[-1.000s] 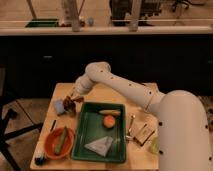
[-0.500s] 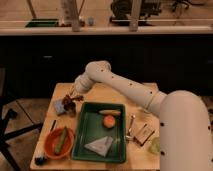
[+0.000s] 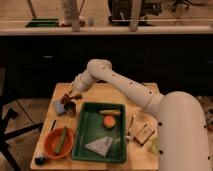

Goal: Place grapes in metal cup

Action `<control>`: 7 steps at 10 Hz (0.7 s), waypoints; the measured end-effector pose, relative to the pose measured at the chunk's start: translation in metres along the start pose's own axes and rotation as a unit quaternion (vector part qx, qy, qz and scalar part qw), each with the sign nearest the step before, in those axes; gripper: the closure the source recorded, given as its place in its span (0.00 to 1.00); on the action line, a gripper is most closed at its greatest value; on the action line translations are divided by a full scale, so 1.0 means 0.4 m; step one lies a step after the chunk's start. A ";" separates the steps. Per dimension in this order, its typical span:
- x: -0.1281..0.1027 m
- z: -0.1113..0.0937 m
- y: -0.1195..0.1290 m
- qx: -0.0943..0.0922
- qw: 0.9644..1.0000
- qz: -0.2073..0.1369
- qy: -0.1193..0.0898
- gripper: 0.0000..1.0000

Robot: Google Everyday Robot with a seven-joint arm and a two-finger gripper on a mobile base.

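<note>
My gripper (image 3: 74,95) reaches down from the white arm to the table's left side. The grapes (image 3: 67,98), a small dark reddish bunch, are right at its tip; they are held up off the table. The metal cup (image 3: 70,108), small, dark and shiny, stands just in front of and below the grapes, with the gripper close above it.
A pale blue-grey lump (image 3: 58,106) lies left of the cup. A green tray (image 3: 82,131) holds an orange fruit (image 3: 108,121), a yellow item (image 3: 111,112) and a grey cloth (image 3: 99,146). An orange bowl (image 3: 51,146) sits front left. A brown box (image 3: 143,134) lies to the right.
</note>
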 end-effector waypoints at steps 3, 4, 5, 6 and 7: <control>-0.010 0.012 -0.002 -0.037 0.999 -0.028 -0.023 1.00; -0.014 0.017 -0.003 -0.054 0.997 -0.038 -0.026 1.00; -0.018 0.022 -0.003 -0.075 0.996 -0.049 -0.026 1.00; -0.024 0.028 0.000 -0.093 0.994 -0.059 -0.024 1.00; -0.029 0.032 0.002 -0.102 0.992 -0.066 -0.022 1.00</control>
